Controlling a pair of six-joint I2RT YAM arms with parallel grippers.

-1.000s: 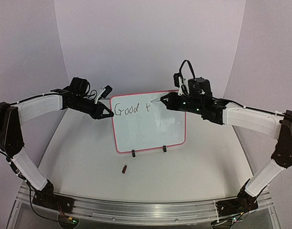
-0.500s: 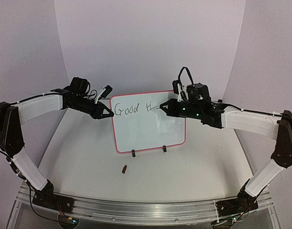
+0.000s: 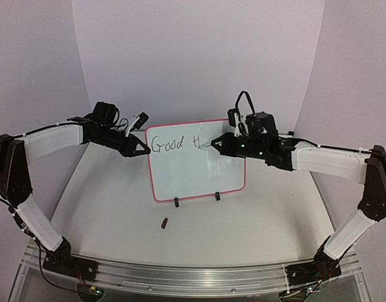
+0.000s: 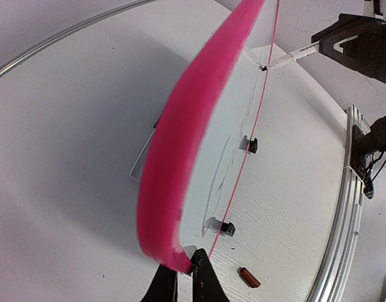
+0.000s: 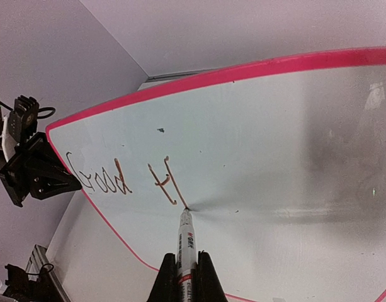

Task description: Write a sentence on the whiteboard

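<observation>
pale walls wrap a white table (image 3: 117,214). near its middle the whiteboard (image 3: 199,176) stands upright on clip feet, long side running left to right, face toward the arm bases. the right wrist view shows it plainly — the right gripper (image 5: 184,269) clamps a marker (image 5: 186,239), tip touching the board. the sentence (image 5: 104,184) starts "good" along the top edge. the left gripper (image 4: 183,280) pinches the pink frame's left edge.
</observation>
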